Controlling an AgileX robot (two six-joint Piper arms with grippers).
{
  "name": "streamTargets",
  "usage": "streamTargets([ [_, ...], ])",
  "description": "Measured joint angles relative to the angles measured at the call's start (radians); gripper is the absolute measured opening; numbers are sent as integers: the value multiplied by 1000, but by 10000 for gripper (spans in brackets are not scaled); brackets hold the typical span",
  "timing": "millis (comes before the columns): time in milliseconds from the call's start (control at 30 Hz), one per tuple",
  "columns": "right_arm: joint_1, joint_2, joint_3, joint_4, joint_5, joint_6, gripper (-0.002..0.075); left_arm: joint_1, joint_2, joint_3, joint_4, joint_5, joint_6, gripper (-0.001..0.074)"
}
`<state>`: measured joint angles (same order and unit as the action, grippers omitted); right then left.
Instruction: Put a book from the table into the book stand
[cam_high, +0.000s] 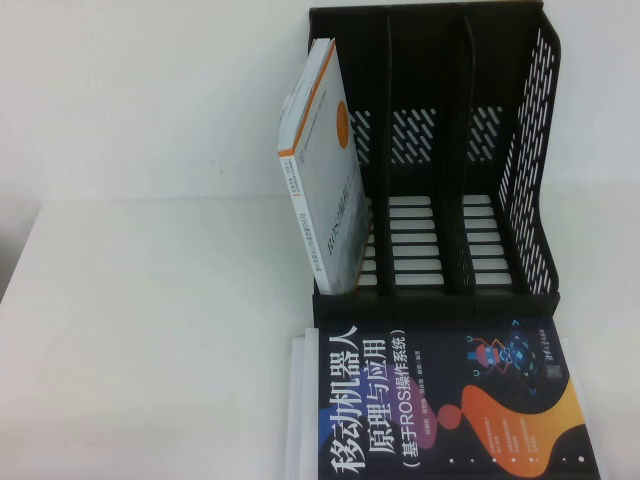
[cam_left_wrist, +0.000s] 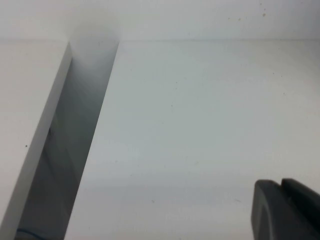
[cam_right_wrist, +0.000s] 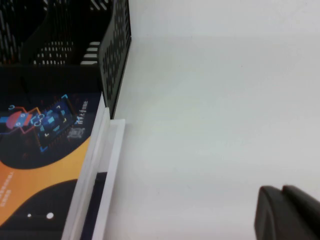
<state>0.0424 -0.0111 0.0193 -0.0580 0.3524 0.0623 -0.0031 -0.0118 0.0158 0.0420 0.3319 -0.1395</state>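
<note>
Left claw (cam_left_wrist: 287, 210) over bare table (cam_left_wrist: 200, 125), right claw (cam_right_wrist: 290, 215) beside book (cam_right_wrist: 45, 165), both claws shut and empty

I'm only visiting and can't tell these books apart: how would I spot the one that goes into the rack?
Find the black book stand at the back of the white table. Directly before it lies the book, flat atop a white book. Its dark cover with white characters and orange blobs differs from the white book leaning in the stand. The left gripper and right gripper hover aside.

Glossy-covered paper book (cam_high: 440, 400), matt black perforated plastic book stand (cam_high: 530, 160), smooth white table (cam_high: 150, 330)
</note>
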Motion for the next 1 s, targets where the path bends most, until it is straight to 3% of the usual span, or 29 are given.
streamTargets([
  [800, 0, 0, 0, 2, 0, 0, -1, 0, 0, 0, 11, 0, 1, -4],
  [1000, 0, 0, 9, 2, -140, 0, -1, 0, 0, 6, 14, -107, 1, -4],
])
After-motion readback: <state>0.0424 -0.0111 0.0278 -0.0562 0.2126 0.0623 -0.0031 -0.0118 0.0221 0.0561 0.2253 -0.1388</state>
